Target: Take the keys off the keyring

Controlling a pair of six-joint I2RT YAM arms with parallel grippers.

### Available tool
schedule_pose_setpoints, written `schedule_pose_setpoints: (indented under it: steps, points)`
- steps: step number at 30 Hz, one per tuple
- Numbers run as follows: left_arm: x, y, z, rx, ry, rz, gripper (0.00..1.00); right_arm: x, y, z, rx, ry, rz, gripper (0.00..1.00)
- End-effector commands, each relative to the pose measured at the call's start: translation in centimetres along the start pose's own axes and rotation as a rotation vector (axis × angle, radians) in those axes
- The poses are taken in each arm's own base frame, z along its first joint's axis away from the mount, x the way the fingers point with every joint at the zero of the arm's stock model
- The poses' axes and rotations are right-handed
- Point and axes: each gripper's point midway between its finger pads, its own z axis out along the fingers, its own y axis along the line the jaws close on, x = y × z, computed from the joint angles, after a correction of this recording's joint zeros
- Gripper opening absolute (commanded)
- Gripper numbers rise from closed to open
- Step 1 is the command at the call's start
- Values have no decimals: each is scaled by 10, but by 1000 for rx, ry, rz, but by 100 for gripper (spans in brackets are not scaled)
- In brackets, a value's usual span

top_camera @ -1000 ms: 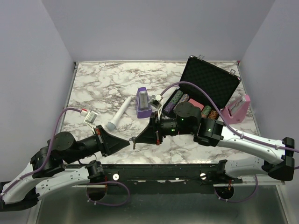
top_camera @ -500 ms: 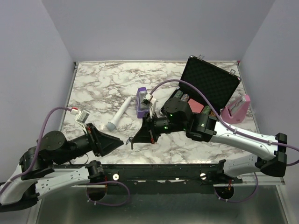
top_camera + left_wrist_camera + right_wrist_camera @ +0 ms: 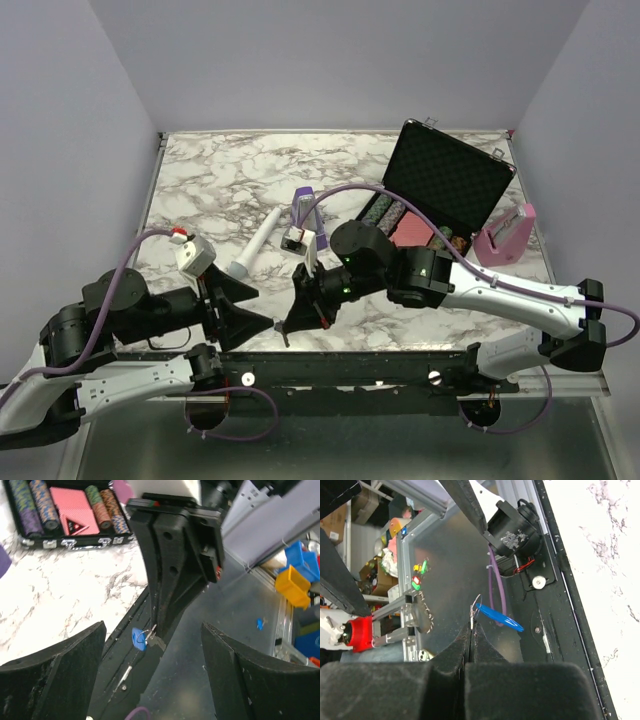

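Pinches a thin wire keyring [image 3: 476, 604] between the shut right jaws, tip to tip, above the near edge of the marble table [image 3: 220, 170]. Dangles a blue tag [image 3: 500, 619] from the ring. Shows a small silver glint beside the tag, perhaps a key [image 3: 151, 630], too small to confirm. Holds the left jaws wide apart, facing the ring, touching nothing.
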Motion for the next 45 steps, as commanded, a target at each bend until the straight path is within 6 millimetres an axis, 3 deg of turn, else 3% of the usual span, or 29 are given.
schedule_pose_setpoints:
  steps: [1, 6, 14, 32, 40, 45]
  points:
    - [1, -30, -17, 215, -10, 194, 84, 6, 23, -14, -97, 24, -58, 1]
    - [6, -39, -19, 278, 27, 243, 80, 7, 34, -20, -150, 38, -94, 1]
    - [19, -44, 2, 317, 111, 243, 81, 5, 42, -20, -173, 50, -111, 1]
    - [38, -51, 14, 378, 226, 218, 54, 1, 49, -22, -164, 33, -128, 1]
    - [46, -52, 18, 396, 267, 200, 52, 0, 50, -25, -154, 18, -133, 1]
    - [47, -54, 18, 404, 275, 192, 29, 0, 49, -27, -146, 11, -133, 1]
